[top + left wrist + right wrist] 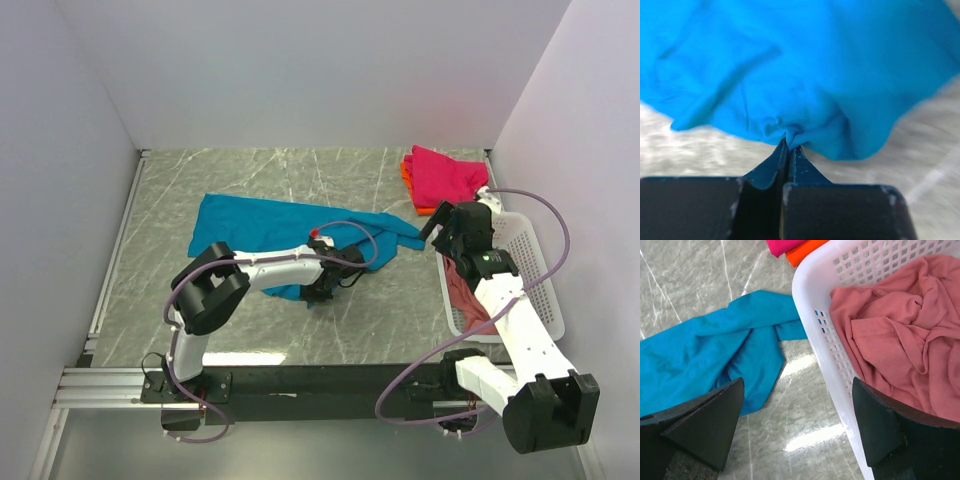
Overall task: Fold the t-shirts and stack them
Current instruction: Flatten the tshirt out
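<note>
A teal-blue t-shirt (280,225) lies spread and rumpled across the middle of the table. My left gripper (318,292) is at its near edge, shut on a pinched fold of the teal cloth (800,65); the jaws (790,142) meet with fabric bunched at their tips. A folded magenta t-shirt (445,178) rests on an orange one (408,180) at the back right. A dusty salmon t-shirt (900,325) sits crumpled in the basket. My right gripper (436,226) hovers open over the basket's left rim (815,305), holding nothing (797,385).
The white lattice basket (525,270) stands along the right wall, close beside the right arm. The teal shirt's sleeve (785,315) reaches up to the basket's left wall. Grey marble table, walls on three sides, a metal rail at the near edge.
</note>
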